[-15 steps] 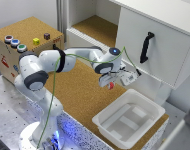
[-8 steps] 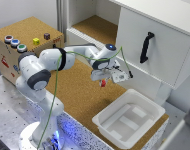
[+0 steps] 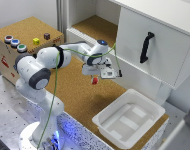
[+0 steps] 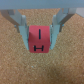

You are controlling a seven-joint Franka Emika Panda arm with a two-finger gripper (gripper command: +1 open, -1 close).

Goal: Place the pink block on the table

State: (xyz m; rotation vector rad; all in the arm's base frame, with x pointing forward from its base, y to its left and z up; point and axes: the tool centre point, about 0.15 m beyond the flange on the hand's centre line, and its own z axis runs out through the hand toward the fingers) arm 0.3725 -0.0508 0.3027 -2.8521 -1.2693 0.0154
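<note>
The pink block (image 3: pixel 95 80) is a small reddish cube held well above the cork table (image 3: pixel 70 95), near its middle. My gripper (image 3: pixel 96 79) points down and is shut on it. In the wrist view the pink block (image 4: pixel 40 38) fills the gap between the two fingers (image 4: pixel 22 30), one face showing black letter marks. My gripper (image 4: pixel 40 37) has only speckled cork table (image 4: pixel 15 65) below and around it. The block does not touch the cork.
A white plastic bin (image 3: pixel 128 118) sits on the table toward the exterior view's right. A white cabinet (image 3: pixel 150 45) with a black handle stands behind. A cork-topped box (image 3: pixel 25 37) with coloured buttons and small cubes is at the left.
The arm has swung toward the exterior view's left, away from the white bin, carrying the block. The gripper has stayed shut on it and now hangs well above open cork.
</note>
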